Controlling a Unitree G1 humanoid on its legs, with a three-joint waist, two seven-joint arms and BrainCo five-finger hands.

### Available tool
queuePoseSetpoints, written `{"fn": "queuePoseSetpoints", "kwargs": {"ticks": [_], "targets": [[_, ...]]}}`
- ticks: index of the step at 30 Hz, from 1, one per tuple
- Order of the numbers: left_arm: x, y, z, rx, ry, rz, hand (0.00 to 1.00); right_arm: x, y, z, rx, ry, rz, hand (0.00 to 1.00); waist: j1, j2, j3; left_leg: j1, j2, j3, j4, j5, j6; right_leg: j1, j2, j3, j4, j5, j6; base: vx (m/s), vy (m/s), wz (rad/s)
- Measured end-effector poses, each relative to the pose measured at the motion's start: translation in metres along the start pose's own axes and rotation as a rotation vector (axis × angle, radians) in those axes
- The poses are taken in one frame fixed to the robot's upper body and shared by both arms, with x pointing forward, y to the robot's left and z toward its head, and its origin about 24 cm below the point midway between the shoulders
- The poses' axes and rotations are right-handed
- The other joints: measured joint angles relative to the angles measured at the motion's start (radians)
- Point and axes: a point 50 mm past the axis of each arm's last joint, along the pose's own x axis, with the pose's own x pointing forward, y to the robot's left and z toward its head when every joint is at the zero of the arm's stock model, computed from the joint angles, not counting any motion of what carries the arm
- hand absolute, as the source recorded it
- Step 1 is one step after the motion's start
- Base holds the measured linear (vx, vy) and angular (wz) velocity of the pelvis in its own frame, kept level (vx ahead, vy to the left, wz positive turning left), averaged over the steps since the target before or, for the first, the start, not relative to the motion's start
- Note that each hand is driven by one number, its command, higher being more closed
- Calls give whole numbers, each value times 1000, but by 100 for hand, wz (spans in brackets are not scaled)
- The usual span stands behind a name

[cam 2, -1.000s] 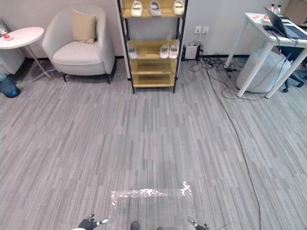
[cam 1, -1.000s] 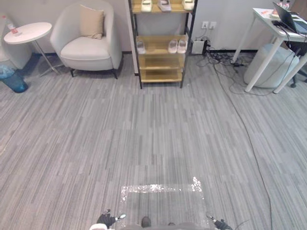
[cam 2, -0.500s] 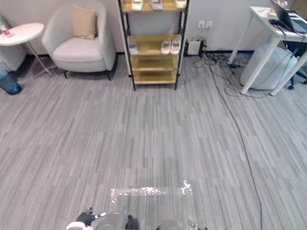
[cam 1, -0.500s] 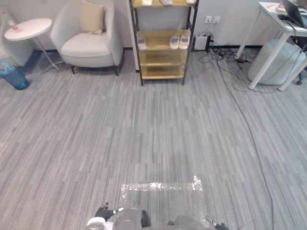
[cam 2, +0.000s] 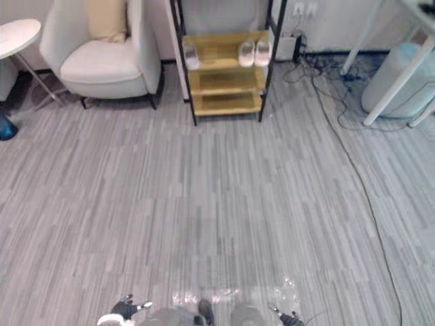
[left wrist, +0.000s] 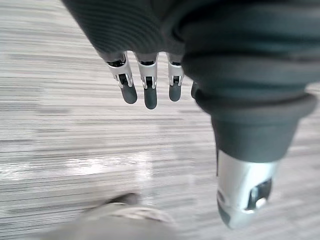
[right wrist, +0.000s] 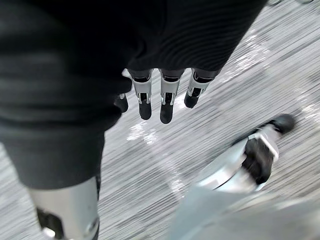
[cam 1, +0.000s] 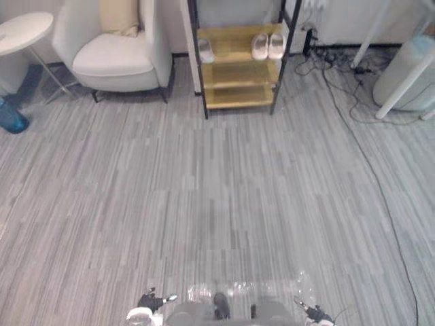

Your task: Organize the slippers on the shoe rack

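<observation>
A black-framed shoe rack (cam 1: 238, 68) with wooden shelves stands against the far wall. On its upper visible shelf lie a pair of white slippers (cam 1: 268, 46) at the right and a single pale slipper (cam 1: 206, 49) at the left. My left hand (cam 1: 151, 302) hangs at the bottom edge, far from the rack. In the left wrist view its fingers (left wrist: 145, 90) are relaxed and hold nothing. My right hand (cam 1: 312, 314) also hangs low, and its fingers (right wrist: 165, 100) are relaxed and empty.
A white armchair (cam 1: 112, 58) stands left of the rack, with a round white side table (cam 1: 24, 30) and a blue bin (cam 1: 10, 119) further left. Cables (cam 1: 353, 88) run over the grey floor at the right, beside a pale pouffe (cam 1: 408, 78) and table legs.
The whole view has shifted: the rack and armchair sit nearer and higher in the picture, and the top shelf has left the picture. Both hands stay hanging low and empty.
</observation>
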Motion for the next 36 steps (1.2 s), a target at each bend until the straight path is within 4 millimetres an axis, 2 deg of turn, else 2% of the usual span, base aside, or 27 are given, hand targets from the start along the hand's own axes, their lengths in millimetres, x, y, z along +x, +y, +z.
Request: {"fn": "queuePoseSetpoints", "kwargs": {"ticks": [3, 4, 5, 6, 7, 8, 10, 11, 12, 13, 15, 16, 19, 20, 21, 22, 23, 24, 25, 27, 28, 29, 31, 32, 33, 35, 36], "targets": [[3, -12, 19, -16, -51, -28, 0, 1, 5, 10, -4, -34, 15, 0, -26, 13, 9, 74, 22, -20, -23, -21, -35, -91, 19, -56, -328, 26, -45, 390, -48, 28], [3, -18, 24, -23, -67, -42, 0, 1, 7, 13, -6, -43, 22, 0, -28, 17, 13, 87, 36, -34, -25, -29, -50, -107, 43, -54, -536, 115, -47, 369, -101, 33], [2, -23, 29, -14, -87, -58, 0, 1, 8, 13, -10, -45, 24, 0, -34, 11, 12, 98, 39, -48, -27, -42, -72, -103, 55, -48, -732, 266, -58, 380, -118, 41], [2, -25, 29, -11, -88, -63, 0, 1, 6, 12, -10, -41, 19, 0, -38, 9, 11, 111, 41, -60, -28, -49, -84, -97, 58, -46, -761, 333, -63, 352, -125, 42], [2, -29, 30, -9, -91, -74, 0, 1, 3, 11, -11, -38, 11, 0, -42, 17, 12, 133, 56, -83, -30, -60, -102, -85, 78, -34, -764, 412, -120, 471, -190, 0], [1, -32, 28, -18, -84, -81, 0, 2, 4, 17, -10, -50, 11, 0, -28, 33, 11, 142, 78, -86, -25, -56, -118, -89, 96, -36, -727, 381, -141, 558, -256, -20], [1, -33, 22, -53, -58, -76, 0, 3, 7, 22, -2, -63, 18, 0, -23, 32, 10, 135, 86, -90, 49, -33, -157, -102, 104, -33, -632, 301, -165, 477, -248, -22], [0, -35, 21, -61, -56, -79, 0, 3, 6, 22, 4, -64, 15, 0, -24, 32, 10, 99, 96, -91, 167, -28, -165, -82, 106, -35, -613, 262, -172, 424, -210, 5], [0, -37, 21, -104, -53, -77, 0, 3, 6, 22, 3, -66, 15, 0, -33, 35, 11, 5, 128, -92, 422, 4, -210, -29, 107, -39, -625, 227, -173, 411, -189, 7], [-1, -38, 20, -127, -50, -74, 0, 2, 6, 20, -1, -63, 16, 0, -31, 35, 12, -59, 156, -90, 575, 56, -227, 2, 110, -39, -634, 210, -183, 382, -149, 8], [-1, -38, 28, -157, -85, -71, 0, 1, 7, 14, -42, -53, 29, 0, -12, 34, 16, -197, 261, -44, 890, 39, -183, 99, 145, -31, -649, 148, -220, 435, -150, -18], [-1, -36, 34, -158, -110, -66, 0, 1, 8, 14, -51, -55, 31, 0, -1, 16, 21, -286, 293, -4, 911, -13, -164, 174, 148, -10, -662, 112, -227, 409, -113, -44], [-1, -36, 40, -158, -141, -67, 0, 1, 8, 17, -38, -63, 28, 0, 22, 11, 20, -354, 282, 70, 706, -38, -148, 239, 135, 35, -681, 75, -221, 303, 10, -47], [-2, -38, 39, -145, -142, -74, 0, 2, 4, 19, -3, -66, 10, 0, 23, 19, 13, -368, 222, 72, 370, -3, -171, 275, 122, 60, -710, 52, -203, 344, 69, -44], [-2, -39, 39, -144, -141, -76, 0, 2, 3, 21, -3, -69, 9, 0, 23, 24, 12, -371, 217, 72, 321, 9, -177, 283, 123, 65, -717, 49, -203, 362, 93, -36], [-2, -42, 38, -137, -139, -84, 0, 2, -1, 19, 1, -64, -4, 0, 26, 44, 7, -381, 202, 63, 155, 60, -197, 311, 132, 79, -753, 44, -197, 409, 176, -43], [-2, -43, 39, -124, -141, -91, 0, 2, -5, 16, 4, -48, -18, 0, 40, 59, -9, -411, 188, 15, 114, 144, -204, 326, 140, 103, -782, 31, -181, 534, 234, -65], [-2, -41, 37, -120, -135, -85, 0, 2, -5, 16, 1, -46, -17, 0, 45, 53, -14, -411, 166, -5, 125, 181, -162, 335, 132, 123, -782, 9, -164, 700, 307, -63], [-2, -37, 29, -112, -109, -75, 0, 1, -4, 12, 2, -35, -14, 0, 41, 26, -31, -405, 123, -23, 125, 202, -80, 342, 100, 135, -762, -25, -132, 514, 191, -36], [0, -29, 24, -89, -80, -59, 0, -1, -5, 0, -1, -4, -14, 0, 29, -29, -66, -372, 53, -20, 119, 201, -48, 289, 40, 153, -566, -73, -11, 631, 141, -4], [1, -28, 23, -73, -76, -58, 0, -1, -5, -2, -6, 0, -10, 0, 26, -38, -62, -339, 41, -18, 119, 183, -34, 249, 29, 157, -426, -41, 95, 721, 137, 19], [1, -27, 22, -53, -70, -61, 0, -1, -3, -4, -5, 8, -5, 0, 17, -40, -60, -289, 34, -36, 115, 162, -24, 203, 24, 153, -273, 4, 162, 587, 122, 34], [1, -27, 18, -14, -49, -68, 0, -1, -2, -3, -8, 7, -2, 0, 15, -33, -52, -165, 34, -63, 66, 131, -12, 147, 6, 88, -89, -8, 72, 571, 79, 14], [1, -27, 17, -1, -43, -69, 0, 0, 0, 4, -20, -12, 6, 0, 17, -23, -46, -87, 42, -69, 16, 130, -11, 123, -3, 52, -78, -24, 10, 638, 29, -22], [1, -28, 18, 1, -44, -73, 0, 1, 3, 11, -38, -32, 17, 0, 16, -9, -38, -28, 57, -69, -16, 129, -9, 95, -1, 22, -118, -37, -22, 497, -15, -17], [1, -29, 21, 0, -50, -74, 0, 2, 9, 21, -36, -68, 32, 0, 15, 11, -29, 24, 87, -64, -26, 129, -9, 25, 14, -13, -289, -38, -45, 463, -78, -4], [2, -29, 22, 1, -56, -74, 0, 3, 10, 25, -35, -78, 36, 0, 10, 20, -25, 44, 108, -66, -26, 123, -19, -19, 35, -10, -444, 6, -47, 553, -151, 11]]}}
